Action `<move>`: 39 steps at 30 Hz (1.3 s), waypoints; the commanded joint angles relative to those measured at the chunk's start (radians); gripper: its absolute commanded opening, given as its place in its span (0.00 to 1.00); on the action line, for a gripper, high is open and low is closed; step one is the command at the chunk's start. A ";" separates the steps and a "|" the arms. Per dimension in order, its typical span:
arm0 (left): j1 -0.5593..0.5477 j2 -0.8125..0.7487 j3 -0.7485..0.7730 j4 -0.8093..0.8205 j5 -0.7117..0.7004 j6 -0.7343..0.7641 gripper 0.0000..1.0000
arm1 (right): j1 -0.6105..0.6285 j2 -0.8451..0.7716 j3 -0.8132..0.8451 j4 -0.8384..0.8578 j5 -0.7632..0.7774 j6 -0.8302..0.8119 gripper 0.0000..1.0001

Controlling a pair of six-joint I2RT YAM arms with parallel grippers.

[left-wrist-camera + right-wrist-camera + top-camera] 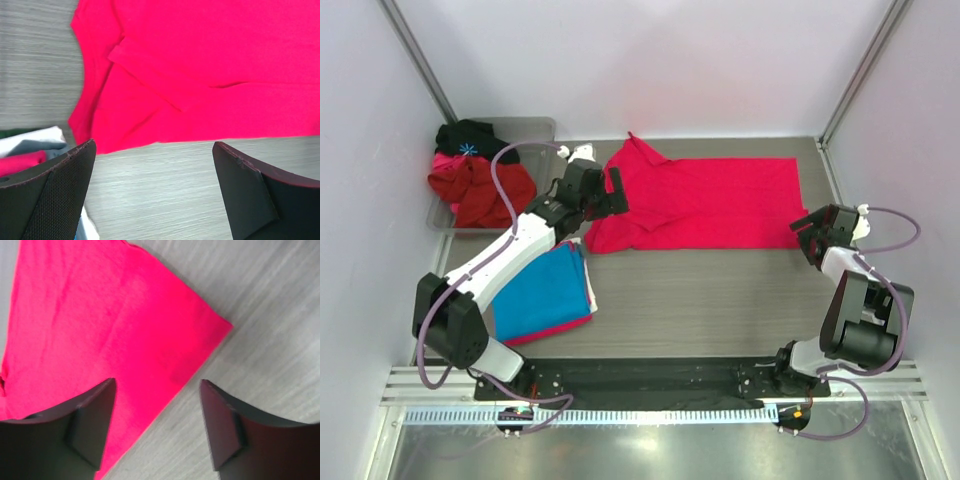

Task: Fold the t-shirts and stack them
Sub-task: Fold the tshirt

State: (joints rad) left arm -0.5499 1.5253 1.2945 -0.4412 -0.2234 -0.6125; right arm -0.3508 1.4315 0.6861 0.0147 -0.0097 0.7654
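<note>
Here the crimson-pink t-shirt [705, 200] lies flat on the table [720, 300], across its far middle, as a long band running left to right. Its right end is a straight, square edge with a sharp corner, which shows clearly in the right wrist view [100, 340]. Its left end is less tidy: a sleeve is folded over onto the body, a diagonal crease crosses it, and a small point of cloth sticks out toward the far side. The left wrist view [200, 70] shows that overlapped flap and the curved outer edge.

The blue t-shirt [540, 290] lies folded at the near left of the table, partly under the left arm. A pink-red t-shirt [558, 328] peeks out as a thin strip beneath its near edge. At the far left a clear bin [545, 128] holds a heap of red, black and pink clothes.

The left gripper [610, 195] hangs over the left end of the crimson-pink shirt with its jaws spread wide. Its own camera [155, 195] shows only bare table and the shirt's edge between them, so it grips nothing. The right gripper [803, 235] sits at the shirt's right near corner, jaws likewise apart. Its wrist view [157, 425] shows the shirt's edge passing below the gap, not pinched.
</note>
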 commanded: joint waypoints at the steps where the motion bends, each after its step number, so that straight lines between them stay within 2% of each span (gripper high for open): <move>1: -0.005 -0.068 -0.084 0.154 0.041 -0.079 1.00 | -0.007 0.036 0.027 0.093 0.002 0.020 0.70; 3: -0.007 -0.079 -0.106 0.159 0.086 -0.087 0.99 | -0.011 0.072 0.053 0.071 0.004 0.041 0.70; 5: -0.008 -0.096 -0.147 0.183 0.119 -0.090 0.98 | -0.013 0.112 0.073 0.062 0.005 0.057 0.65; 12: -0.007 -0.146 -0.224 0.206 0.130 -0.108 0.98 | -0.014 0.156 0.081 0.048 0.126 0.089 0.56; 17: -0.007 -0.165 -0.294 0.301 0.173 -0.136 0.95 | -0.014 0.205 0.111 0.051 0.163 0.110 0.49; 20: -0.007 -0.154 -0.308 0.311 0.179 -0.145 0.93 | -0.013 0.244 0.118 0.062 0.148 0.114 0.34; 21: -0.007 -0.145 -0.311 0.311 0.183 -0.151 0.92 | -0.013 0.257 0.118 0.065 0.151 0.118 0.23; 23: -0.007 -0.134 -0.314 0.312 0.188 -0.162 0.91 | -0.013 0.267 0.116 0.071 0.161 0.124 0.12; 24: -0.007 -0.122 -0.313 0.314 0.190 -0.171 0.91 | -0.013 0.271 0.116 0.071 0.163 0.121 0.01; 30: -0.038 -0.064 -0.311 0.326 0.116 -0.219 0.87 | -0.014 0.192 0.081 0.016 0.315 0.155 0.01; 32: -0.044 -0.025 -0.320 0.341 0.102 -0.259 0.82 | -0.014 0.135 0.056 0.018 0.347 0.167 0.01; 37: -0.044 0.053 -0.368 0.513 0.085 -0.348 0.67 | -0.020 0.087 0.035 0.011 0.372 0.187 0.01; 39: -0.051 0.081 -0.365 0.521 0.050 -0.372 0.66 | -0.025 0.092 0.033 0.007 0.366 0.190 0.01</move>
State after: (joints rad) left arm -0.5949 1.5867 0.9325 -0.0338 -0.1104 -0.9176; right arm -0.3645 1.5524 0.7242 0.0185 0.2893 0.9314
